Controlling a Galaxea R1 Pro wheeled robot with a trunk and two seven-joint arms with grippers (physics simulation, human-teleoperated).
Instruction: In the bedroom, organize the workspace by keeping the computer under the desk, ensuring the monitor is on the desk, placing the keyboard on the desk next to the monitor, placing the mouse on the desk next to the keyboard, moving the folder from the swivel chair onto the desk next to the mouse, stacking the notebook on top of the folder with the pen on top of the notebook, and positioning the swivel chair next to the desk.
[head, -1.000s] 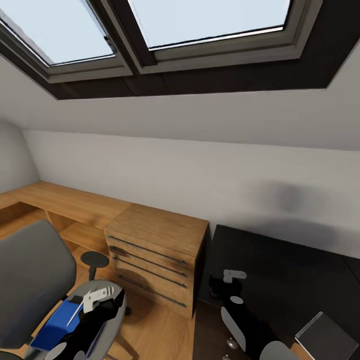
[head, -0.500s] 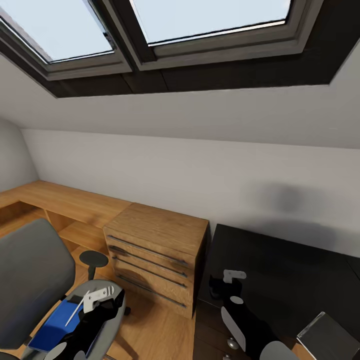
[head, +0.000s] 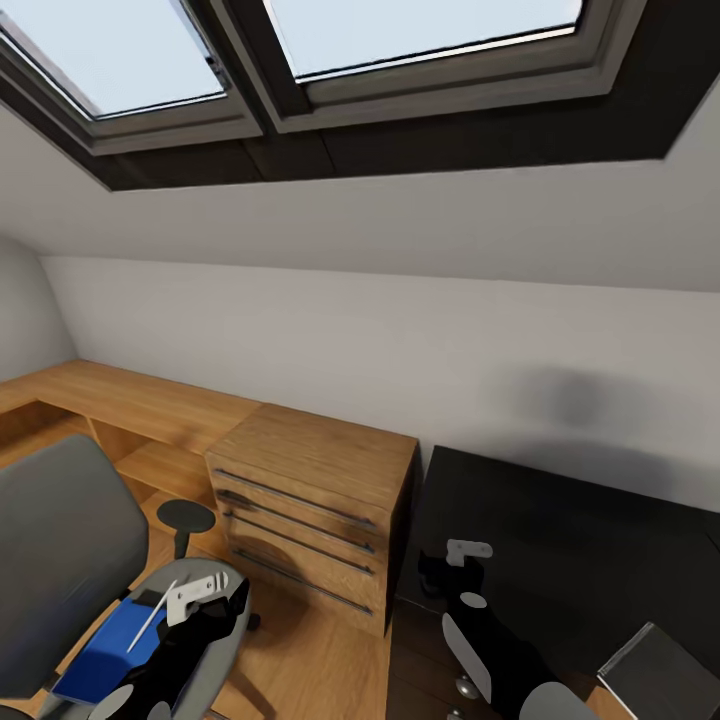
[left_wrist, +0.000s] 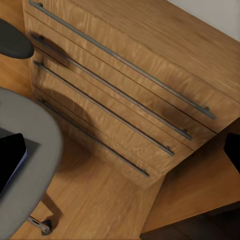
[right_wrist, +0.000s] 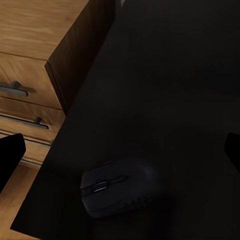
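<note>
Head view: bright blue folder (head: 108, 640) lies flat on the swivel chair (head: 60, 560), lower left of frame.
Left gripper (head: 190, 597) hovers over it, right gripper (head: 455, 560) over the desk (head: 570, 540); finger spacing unclear on both.

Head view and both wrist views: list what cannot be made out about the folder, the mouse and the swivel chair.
- Folder: head view, near part covered by the left arm and gripper.
- Swivel chair: head view, cut off by the left and bottom edges; base hidden.
- Mouse: right wrist view, dark on the black desk; outline faint.
- Right gripper: head view, too small to tell whether the fingers are open.
</note>
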